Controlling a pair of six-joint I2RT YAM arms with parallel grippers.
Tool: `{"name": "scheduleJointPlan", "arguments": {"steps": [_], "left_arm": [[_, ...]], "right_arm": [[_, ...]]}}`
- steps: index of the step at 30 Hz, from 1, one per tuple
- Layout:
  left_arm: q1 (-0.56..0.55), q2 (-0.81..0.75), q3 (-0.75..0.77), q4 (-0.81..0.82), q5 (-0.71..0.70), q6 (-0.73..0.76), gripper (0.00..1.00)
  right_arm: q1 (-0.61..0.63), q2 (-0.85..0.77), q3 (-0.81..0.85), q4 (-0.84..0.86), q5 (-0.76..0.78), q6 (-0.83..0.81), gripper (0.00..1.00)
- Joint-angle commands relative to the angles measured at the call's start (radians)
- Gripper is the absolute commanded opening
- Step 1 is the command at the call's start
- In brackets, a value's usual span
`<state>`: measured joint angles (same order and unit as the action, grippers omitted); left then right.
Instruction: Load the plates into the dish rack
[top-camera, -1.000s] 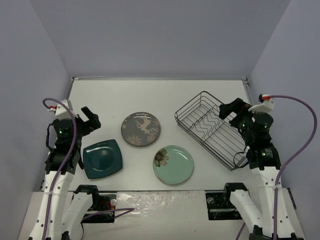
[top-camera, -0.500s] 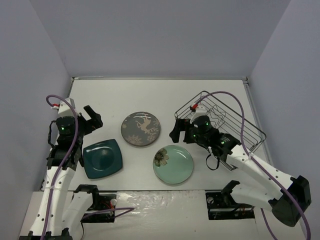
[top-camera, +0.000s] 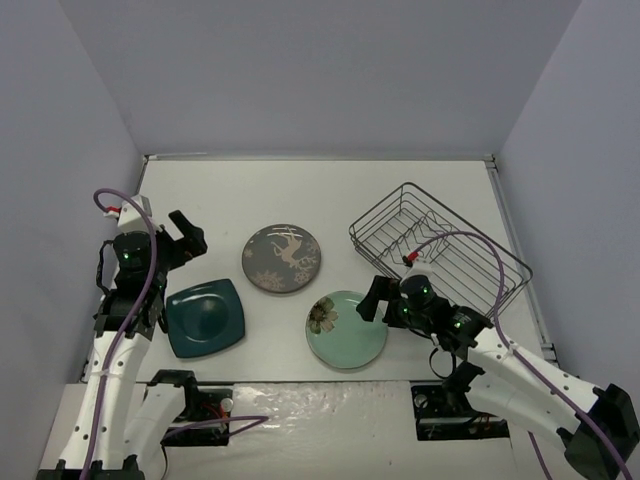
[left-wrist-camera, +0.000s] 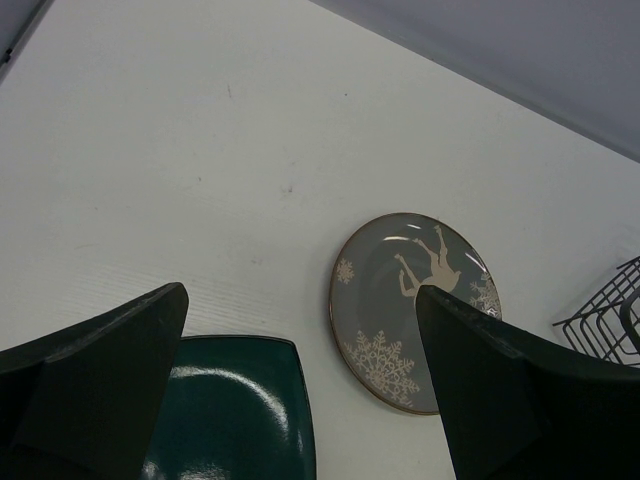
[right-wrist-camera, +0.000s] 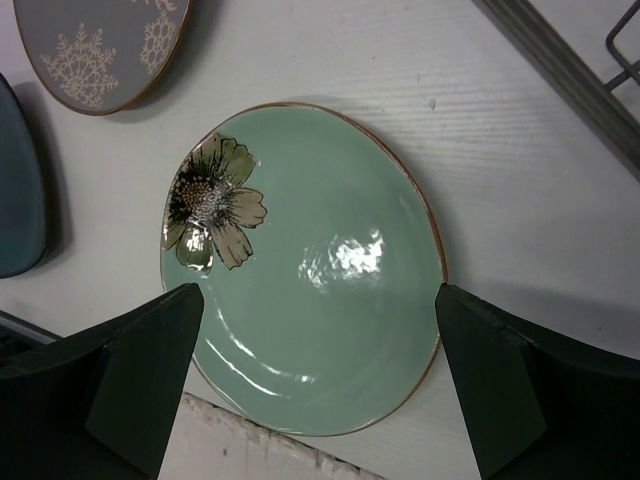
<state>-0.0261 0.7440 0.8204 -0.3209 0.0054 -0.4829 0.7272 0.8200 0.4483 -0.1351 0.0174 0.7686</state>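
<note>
lying beside dish rack (top-camera: 425, 240): three plates (top-camera: 346, 329)

- Three plates: one round mint-green plate (top-camera: 346, 329) with a brown flower, one round grey-brown plate (top-camera: 281, 258) with a pale deer, and one square dark teal plate (top-camera: 205, 317).
- One dish rack (top-camera: 440, 258) of black wire.
- One counter (top-camera: 300, 190).
- Two arms: the left arm (top-camera: 118, 325) and the right arm (top-camera: 510, 358).
- Two tools, one per arm: the left tool (top-camera: 190, 232) and the right tool (top-camera: 368, 302), with two fingers each.
- Two purple cables, one along each arm.
</note>
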Motion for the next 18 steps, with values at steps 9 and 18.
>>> {"name": "scheduleJointPlan", "arguments": {"steps": [9,18], "left_arm": [[0.0,0.044,0.018,0.07,0.042,-0.016,0.97],[0.0,0.044,0.017,0.071,0.047,-0.017,0.97]], "right_arm": [[-0.034,-0.087,-0.163,0.034,-0.102,0.173,1.0],[-0.052,-0.088,-0.258,0.162,-0.177,0.217,0.98]]}}
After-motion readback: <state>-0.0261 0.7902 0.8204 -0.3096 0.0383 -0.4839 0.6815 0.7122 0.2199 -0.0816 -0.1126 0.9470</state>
